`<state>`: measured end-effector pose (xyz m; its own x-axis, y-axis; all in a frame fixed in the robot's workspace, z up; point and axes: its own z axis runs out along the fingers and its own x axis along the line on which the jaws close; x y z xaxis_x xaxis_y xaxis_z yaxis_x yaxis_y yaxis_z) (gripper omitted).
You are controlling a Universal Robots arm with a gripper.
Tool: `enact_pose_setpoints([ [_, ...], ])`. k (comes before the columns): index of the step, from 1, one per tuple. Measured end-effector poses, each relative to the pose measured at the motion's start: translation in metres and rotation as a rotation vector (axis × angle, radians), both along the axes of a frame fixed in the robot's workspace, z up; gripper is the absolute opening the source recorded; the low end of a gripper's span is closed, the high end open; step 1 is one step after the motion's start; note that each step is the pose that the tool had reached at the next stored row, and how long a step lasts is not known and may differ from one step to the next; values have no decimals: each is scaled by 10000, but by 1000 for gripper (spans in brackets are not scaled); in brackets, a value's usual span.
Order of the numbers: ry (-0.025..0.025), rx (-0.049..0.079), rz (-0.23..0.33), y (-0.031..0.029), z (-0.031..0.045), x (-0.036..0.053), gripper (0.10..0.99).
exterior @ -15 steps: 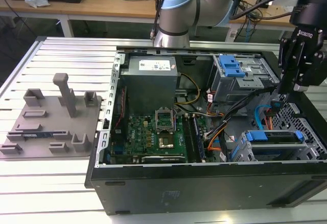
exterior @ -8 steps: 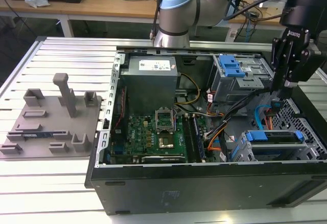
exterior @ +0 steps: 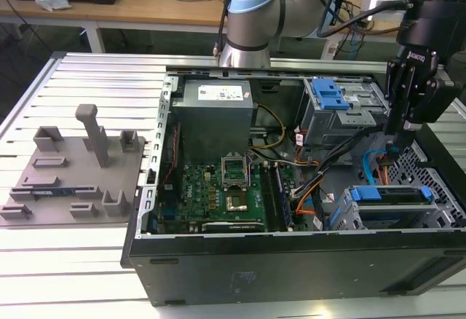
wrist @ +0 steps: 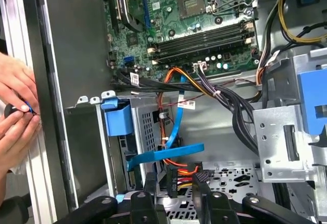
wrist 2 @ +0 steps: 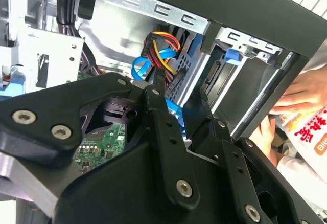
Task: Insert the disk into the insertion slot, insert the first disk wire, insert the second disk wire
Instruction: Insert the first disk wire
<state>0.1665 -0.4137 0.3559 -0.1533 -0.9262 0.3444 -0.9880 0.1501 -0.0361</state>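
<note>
Exterior view: the gripper (exterior: 394, 144) hangs in the case (exterior: 291, 268) just above the disk (exterior: 393, 195), which sits in the slot (exterior: 348, 215); its grip is hard to judge here. Second wrist view: the fingers (wrist 2: 156, 106) stand narrow. First wrist view: they pinch a black wire plug (wrist: 172, 179) near the slot.

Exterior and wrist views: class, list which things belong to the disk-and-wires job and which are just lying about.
Job: disk, slot, coloured wire in the gripper, blue wire.
Lying about: grey tray, power supply, motherboard, latched cage.
</note>
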Motion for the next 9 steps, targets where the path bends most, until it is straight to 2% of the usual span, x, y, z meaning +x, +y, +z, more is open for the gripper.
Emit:
enact_pose_setpoints([
  [4, -14, -85, 31, 0, -44, 14, 412],
  [6, -18, -217, 57, 10, -59, 15, 412],
  [9, -22, -250, 58, 14, -62, 15, 412],
])
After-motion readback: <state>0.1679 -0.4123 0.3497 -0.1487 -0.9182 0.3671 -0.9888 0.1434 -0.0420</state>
